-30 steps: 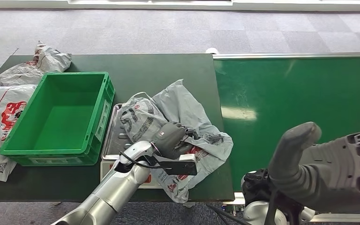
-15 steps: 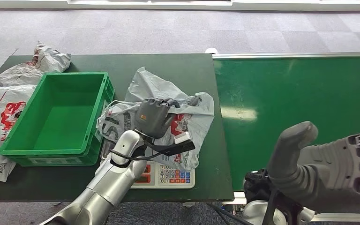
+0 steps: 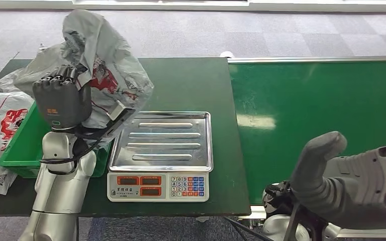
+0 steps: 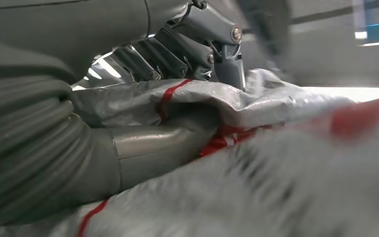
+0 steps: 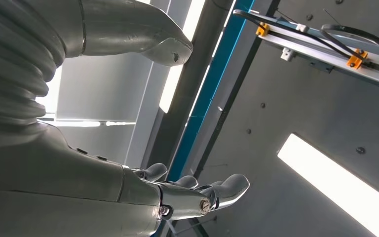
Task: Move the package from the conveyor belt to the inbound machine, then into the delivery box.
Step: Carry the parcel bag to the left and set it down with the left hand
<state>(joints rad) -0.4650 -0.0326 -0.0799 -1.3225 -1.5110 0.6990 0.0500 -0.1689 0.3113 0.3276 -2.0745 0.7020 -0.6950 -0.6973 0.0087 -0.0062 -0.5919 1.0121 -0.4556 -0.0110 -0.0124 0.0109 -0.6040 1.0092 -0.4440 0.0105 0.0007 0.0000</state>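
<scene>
My left hand [image 3: 63, 103] grips a crumpled grey plastic package [image 3: 108, 75] with red print and holds it up in the air over the right side of the green delivery box [image 3: 17, 150]. In the left wrist view the fingers [image 4: 197, 49] and thumb clamp the grey package [image 4: 256, 163]. The silver weighing scale [image 3: 161, 140] with its keypad stands bare beside the box. My right hand [image 3: 352, 175] hovers open at the lower right, near the front edge of the green conveyor belt [image 3: 321, 105]. The right wrist view has that hand [image 5: 128, 187] with fingers close together, holding nothing.
Other grey parcels [image 3: 0, 120] lie on the dark green table [image 3: 186, 80] left of the box, one more behind it. Grey carpet floor stretches beyond the table. The conveyor's metal rail [image 3: 316, 59] runs along its far edge.
The left hand has lifted the package off the scale and swung it up and left over the green box. The scale tray is now uncovered. The right hand has hardly moved.
</scene>
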